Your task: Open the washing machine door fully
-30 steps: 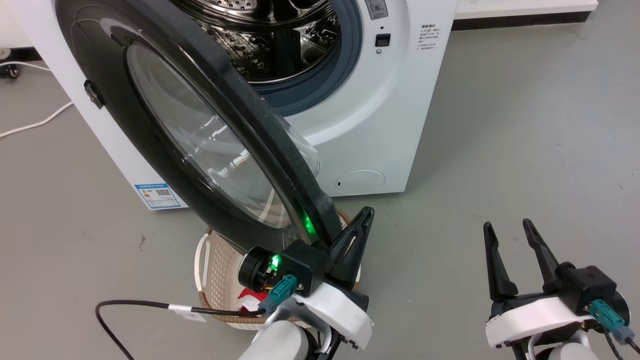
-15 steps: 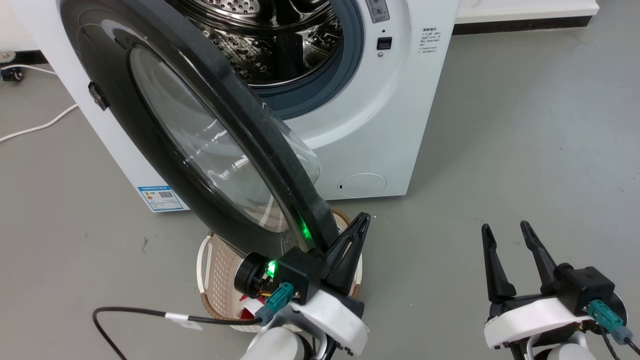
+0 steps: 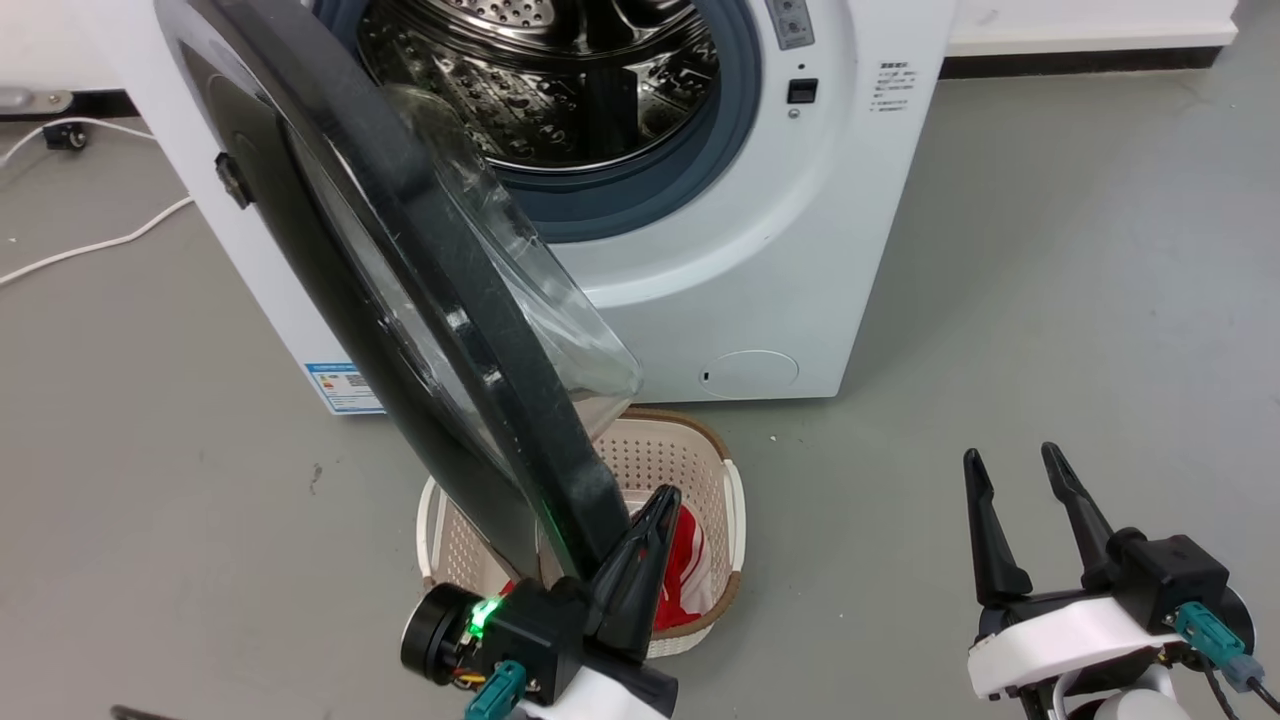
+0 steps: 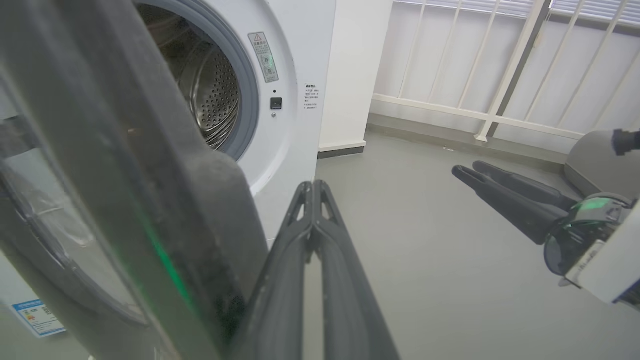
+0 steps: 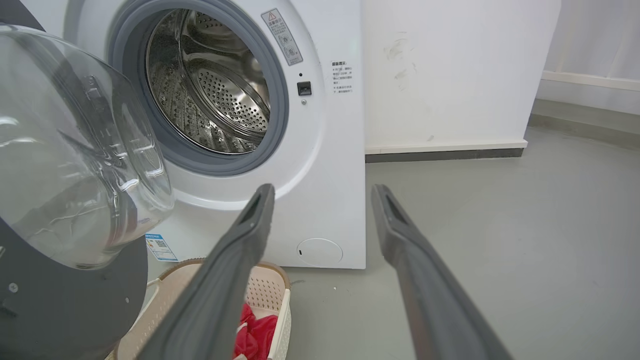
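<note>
Clenched, empty left gripper [image 3: 660,500] merely pressed against washing machine door [image 3: 440,280] rim: liable to slip off, hitting basket [image 3: 735,500] below; right gripper [image 3: 1010,455] spread, idle.

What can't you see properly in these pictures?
- Basket, head view: the door covers part of it, so not all its contents show.
- Sticker writing, right wrist view: too small to read.
- Washing machine top, head view: cut off by the top edge.
</note>
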You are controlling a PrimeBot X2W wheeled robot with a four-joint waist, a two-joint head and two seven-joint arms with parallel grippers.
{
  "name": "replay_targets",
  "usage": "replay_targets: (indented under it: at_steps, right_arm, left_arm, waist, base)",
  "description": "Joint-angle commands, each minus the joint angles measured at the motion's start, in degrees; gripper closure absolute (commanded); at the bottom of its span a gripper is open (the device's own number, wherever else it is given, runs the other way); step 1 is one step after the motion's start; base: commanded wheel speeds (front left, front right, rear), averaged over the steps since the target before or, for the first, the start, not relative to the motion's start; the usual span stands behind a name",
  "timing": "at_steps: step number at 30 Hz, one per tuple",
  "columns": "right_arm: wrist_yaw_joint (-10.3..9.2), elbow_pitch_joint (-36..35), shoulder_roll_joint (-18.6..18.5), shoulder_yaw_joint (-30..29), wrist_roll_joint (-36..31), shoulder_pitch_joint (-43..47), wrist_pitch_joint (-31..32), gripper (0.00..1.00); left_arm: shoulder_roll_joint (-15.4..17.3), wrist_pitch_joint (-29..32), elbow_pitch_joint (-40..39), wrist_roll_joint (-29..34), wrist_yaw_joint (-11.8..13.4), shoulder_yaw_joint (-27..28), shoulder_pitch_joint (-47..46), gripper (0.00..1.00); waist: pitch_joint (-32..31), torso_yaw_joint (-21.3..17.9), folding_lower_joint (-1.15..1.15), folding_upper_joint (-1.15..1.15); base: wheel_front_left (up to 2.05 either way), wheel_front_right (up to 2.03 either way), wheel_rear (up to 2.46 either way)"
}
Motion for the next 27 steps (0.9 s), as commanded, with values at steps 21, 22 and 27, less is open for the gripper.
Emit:
replay_targets:
  at_steps: [21,22,27]
  right_arm:
    - [-0.04,-1.0,0.1,-1.2,-0.9,2.0,0.1,0.0]
    - [-0.04,-1.1,0.1,-1.4,-0.9,2.1,0.2,0.0]
    - [-0.04,-1.8,0.1,-2.2,-1.1,2.1,0.4,0.0]
  left_arm:
    - [4.3,4.2,-13.4,-0.3,7.8,2.6,10.8,1.0]
    - [4.3,4.3,-13.9,-0.5,8.1,2.6,11.3,1.0]
    - [4.6,4.8,-15.9,-0.9,9.2,3.4,12.3,1.0]
  waist:
    - [-1.1,12.8,0.0,0.0]
    - [-1.1,13.8,0.0,0.0]
    - [-0.8,19.1,0.0,0.0]
  base:
    - [0.0,0.0,0.0]
    - [0.0,0.0,0.0]
    - [0.0,0.0,0.0]
